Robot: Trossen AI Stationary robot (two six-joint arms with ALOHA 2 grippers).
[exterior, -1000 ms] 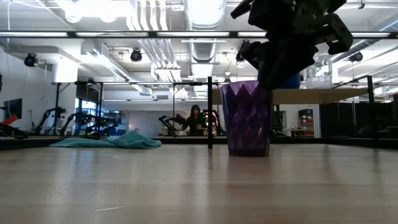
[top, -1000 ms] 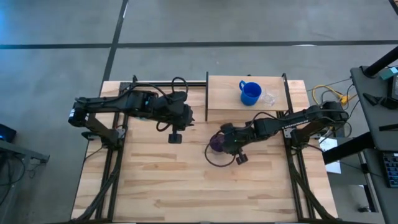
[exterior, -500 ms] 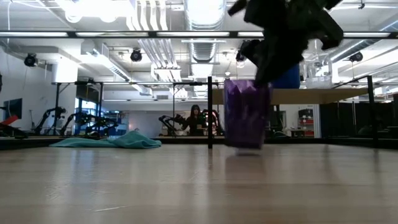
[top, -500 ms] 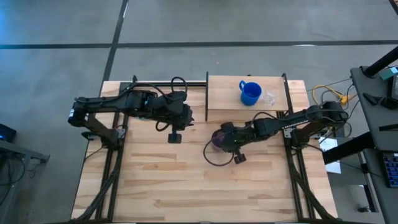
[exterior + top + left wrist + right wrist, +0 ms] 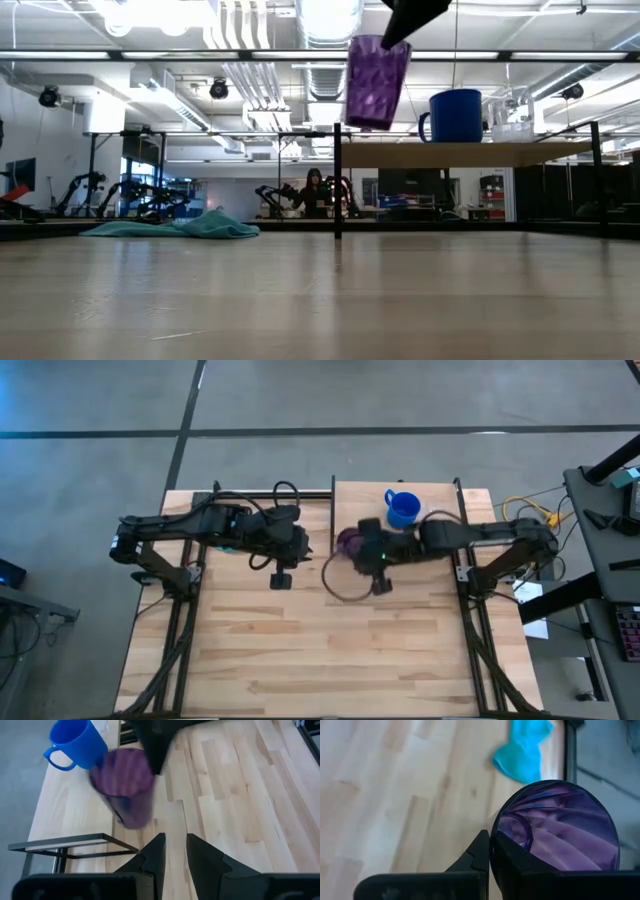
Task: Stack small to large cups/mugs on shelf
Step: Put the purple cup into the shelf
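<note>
My right gripper is shut on the purple ribbed tumbler, which hangs in the air above the left end of the light-wood shelf. The high view puts the tumbler at the shelf's left near corner. The blue handled mug stands on its base on the shelf, with the clear cup to its right. My left gripper waits left of the shelf with a narrow gap between its fingers, pointing at the tumbler. My right gripper pinches the tumbler's wall at the rim, one finger inside and the other outside. It comes from above. The tumbler is lifted clear, hangs below the fingers mouth up and is slightly tilted.
A teal cloth lies on the tabletop at the far left, under my left arm, also in the right wrist view. The shelf's black posts stand at its corners. A person shows far behind in the room.
My right gripper has lifted the tumbler off the tabletop and carried it up and toward the far edge, from in front of the shelf to above its left end. The tumbler's base is now higher than the shelf top.
</note>
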